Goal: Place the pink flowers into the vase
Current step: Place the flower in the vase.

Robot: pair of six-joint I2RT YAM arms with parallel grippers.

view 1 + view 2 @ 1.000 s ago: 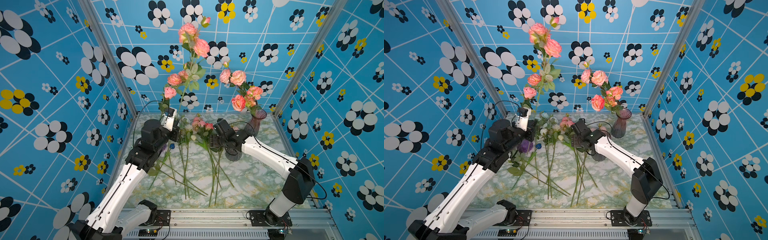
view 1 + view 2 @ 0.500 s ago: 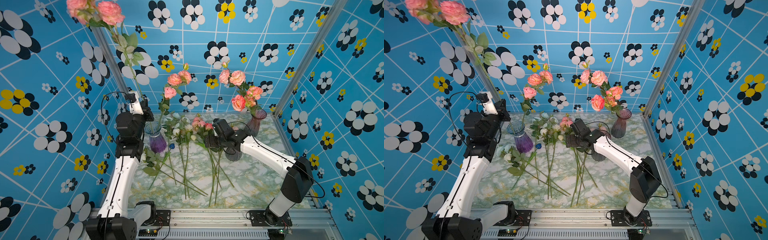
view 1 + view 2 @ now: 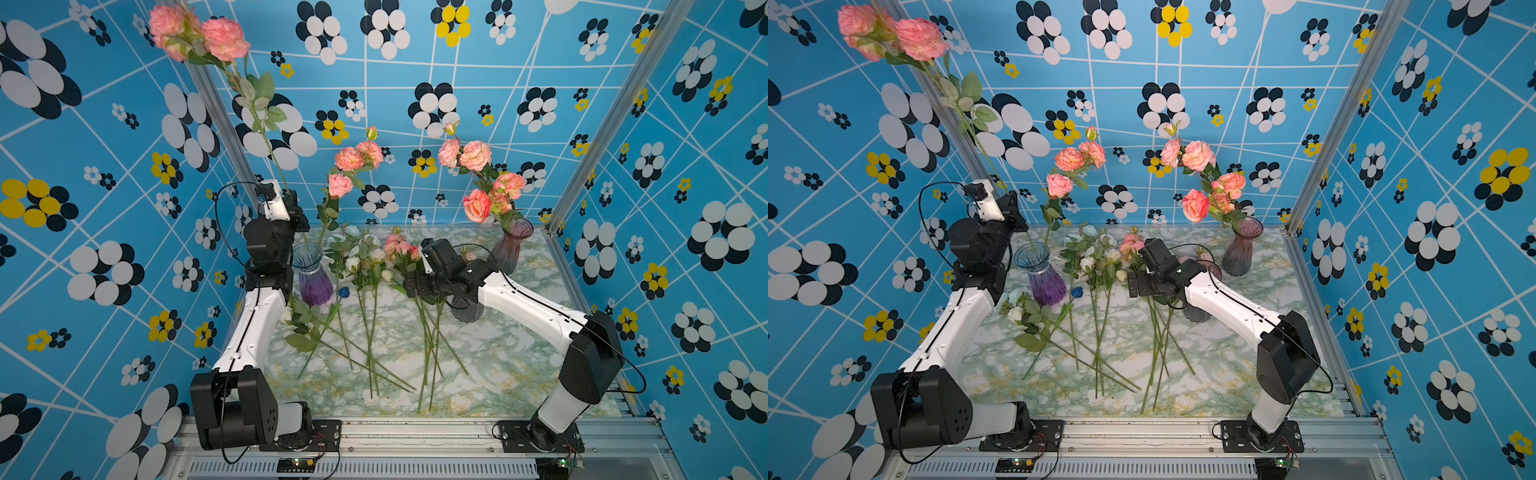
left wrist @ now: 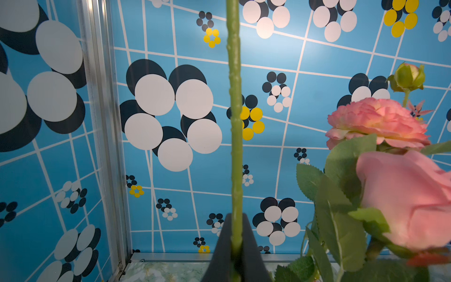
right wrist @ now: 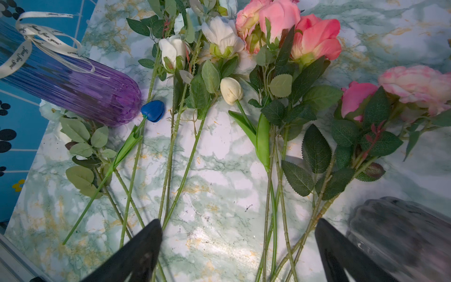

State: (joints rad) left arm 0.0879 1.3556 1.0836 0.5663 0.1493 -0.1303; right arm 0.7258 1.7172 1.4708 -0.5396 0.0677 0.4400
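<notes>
**Left arm swung out toward the corner post: stem raised, not seated yet**

Left claw [image 4: 235, 219] was crouched right over the purple vase [image 3: 311, 278] a second ago. It now sits up and back, near the back-left corner post. It is pinched tight on the held stem [image 3: 266, 133]; the wrist view shows the green stalk squeezed between both fingers. The blooms went from the middle of the back wall to high in the left corner, and the stem is tilted. The tail below the claw points at the vase mouth, but I can't tell if the tip is inside the rim.

Right claw [image 5: 238, 222] finished opening in the same second. Its jaws are spread wide and hold nothing. It hovers low over the pink flowers [image 5: 292, 31] lying on the table [image 3: 498, 365], with their stalks running between the jaws. That arm barely shifted.

One pink spray already stands in the purple vase, and more stand in the mauve vase [image 3: 510, 245] at back right. The white flowers [image 3: 361, 257] and the blue flower [image 3: 343, 292] on the table are not ours.

My read: left is re-angling the long stem so its tail drops in, so that insertion is still open. Right is lined up for the next pick. Two risks — the grey vase [image 5: 402, 232] sits just beside one right finger, and the stalks overlap, so it could grab two.
</notes>
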